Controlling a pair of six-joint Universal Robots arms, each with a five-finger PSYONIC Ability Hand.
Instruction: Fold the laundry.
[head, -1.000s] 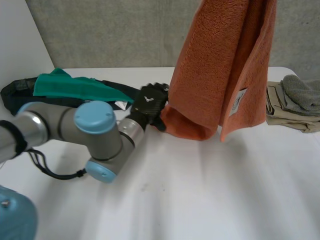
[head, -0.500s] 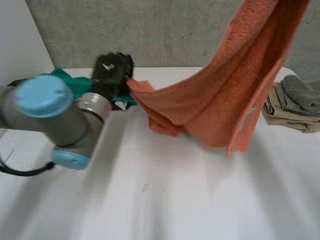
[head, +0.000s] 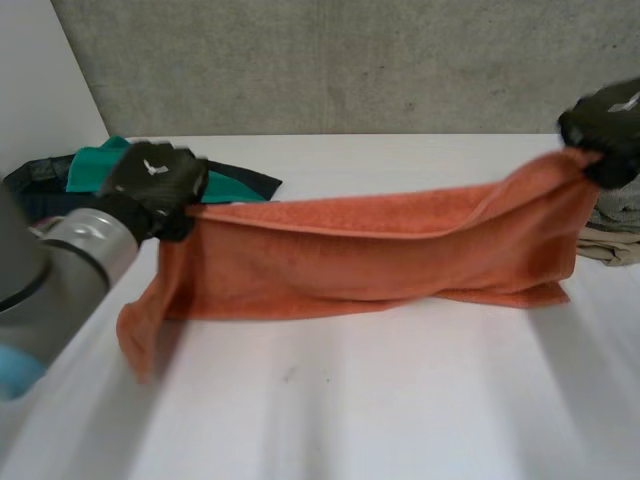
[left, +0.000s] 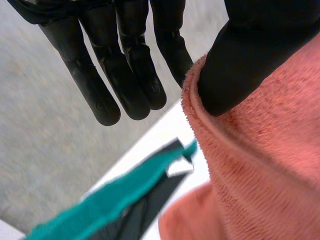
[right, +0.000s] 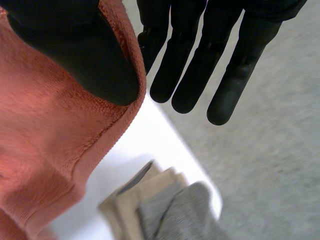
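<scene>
An orange towel (head: 370, 250) is stretched sideways above the white table (head: 400, 400), its lower edge sagging onto the tabletop. My left hand (head: 155, 185) holds its upper left corner. In the left wrist view the thumb (left: 250, 55) presses over the towel's rim (left: 270, 165) while the fingers (left: 125, 65) stay straight. My right hand (head: 605, 125) holds the upper right corner. In the right wrist view its thumb (right: 75, 50) clamps the towel edge (right: 45, 150), with the fingers (right: 200, 60) straight beside it.
Green and black clothes (head: 100, 165) lie at the back left of the table, behind my left hand, and show under the towel corner (left: 115, 200). A folded beige and grey pile (head: 610, 225) sits at the right edge, below my right hand (right: 165, 210). A grey wall stands behind.
The towel hung high from my right hand. My left hand took its lower corner and drew it left, the right hand came down, and the towel now spans between them.
</scene>
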